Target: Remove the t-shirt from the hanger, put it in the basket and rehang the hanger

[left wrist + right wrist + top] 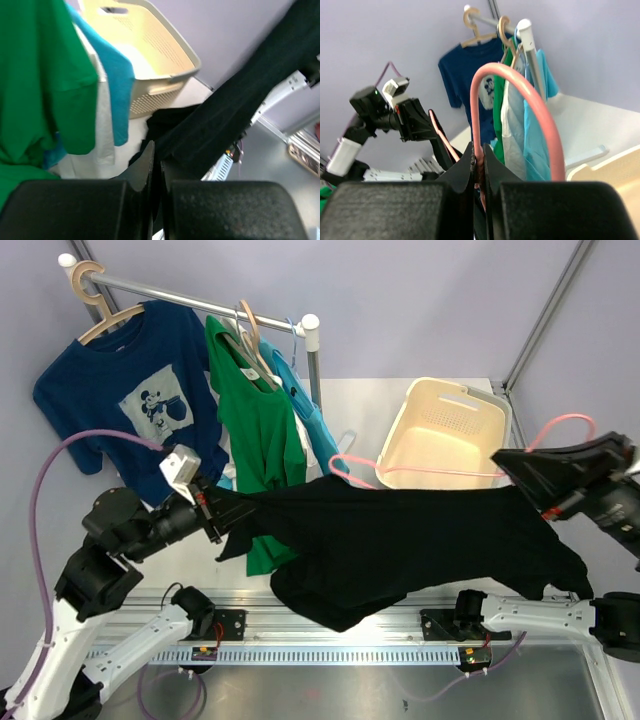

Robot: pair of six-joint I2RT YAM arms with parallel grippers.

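Observation:
The black t-shirt point(400, 540) hangs stretched in the air between both arms. My left gripper point(213, 512) is shut on its left end; in the left wrist view the black cloth point(240, 100) runs out from between the shut jaws point(156, 155). The pink hanger point(420, 472) shows along the shirt's top edge, its hook curving up at the right. My right gripper point(510, 462) is shut on the hanger; in the right wrist view the pink wire point(495, 75) is pinched between the jaws point(479, 152) and loops overhead.
A cream laundry basket point(450, 425) stands on the table behind the shirt. A clothes rail point(200, 295) at the back left holds a navy t-shirt point(140, 390), a green t-shirt point(255, 420) and a light blue one point(310, 415) on hangers.

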